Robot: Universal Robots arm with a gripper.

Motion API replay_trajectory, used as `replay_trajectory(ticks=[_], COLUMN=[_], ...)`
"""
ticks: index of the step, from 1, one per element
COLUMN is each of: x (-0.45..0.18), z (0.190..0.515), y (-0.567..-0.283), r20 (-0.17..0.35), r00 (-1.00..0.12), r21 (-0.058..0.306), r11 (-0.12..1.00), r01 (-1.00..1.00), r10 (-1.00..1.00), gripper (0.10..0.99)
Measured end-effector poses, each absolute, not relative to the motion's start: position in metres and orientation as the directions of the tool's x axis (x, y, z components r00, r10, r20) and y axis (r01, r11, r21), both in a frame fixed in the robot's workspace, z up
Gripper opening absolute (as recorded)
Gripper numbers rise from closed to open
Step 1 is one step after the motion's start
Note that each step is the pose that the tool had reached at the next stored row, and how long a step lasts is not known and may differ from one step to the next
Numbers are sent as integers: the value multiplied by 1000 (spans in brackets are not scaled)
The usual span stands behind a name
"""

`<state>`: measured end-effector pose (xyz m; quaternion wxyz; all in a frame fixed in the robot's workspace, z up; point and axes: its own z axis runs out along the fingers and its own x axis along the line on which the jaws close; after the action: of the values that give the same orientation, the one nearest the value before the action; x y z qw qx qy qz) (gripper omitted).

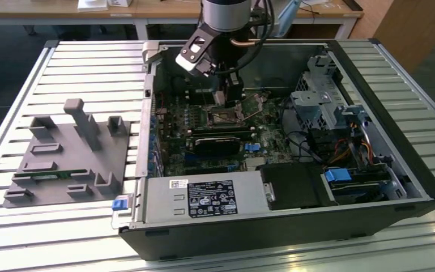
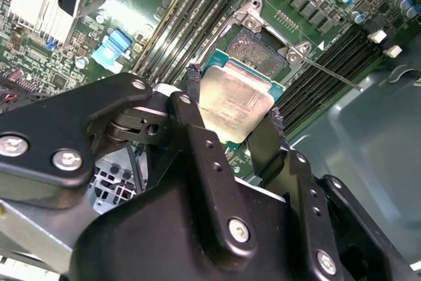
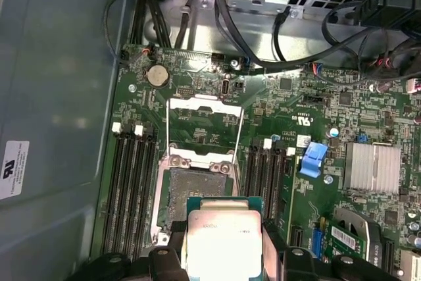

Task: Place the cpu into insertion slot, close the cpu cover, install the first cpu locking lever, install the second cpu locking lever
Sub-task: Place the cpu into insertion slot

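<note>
The black metal claw (image 2: 233, 100) is pinching the cpu (image 2: 230, 113), a flat square chip with a pale silvery top and green edge, with its two fingers (image 2: 200, 136) pressed against opposite sides. Just past the claw's tips lies the insertion slot (image 3: 192, 187), a square socket with a dark frame and a bare, dull grey centre. Farther out from the claw, the cpu cover (image 3: 204, 102), a thin silvery metal frame with a cut-out centre, stands swung open over the green motherboard (image 3: 296, 110) inside the black computer case (image 1: 278, 238).
</note>
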<state>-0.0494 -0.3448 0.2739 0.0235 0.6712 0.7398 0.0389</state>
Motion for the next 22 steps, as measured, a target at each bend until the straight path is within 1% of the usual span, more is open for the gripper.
replay_trajectory(ticks=[22], x=[-49], z=[266], y=[-345], r20=[17], r00=[-98], r21=[89], r11=[96], r01=[991], r10=[995], gripper=[537])
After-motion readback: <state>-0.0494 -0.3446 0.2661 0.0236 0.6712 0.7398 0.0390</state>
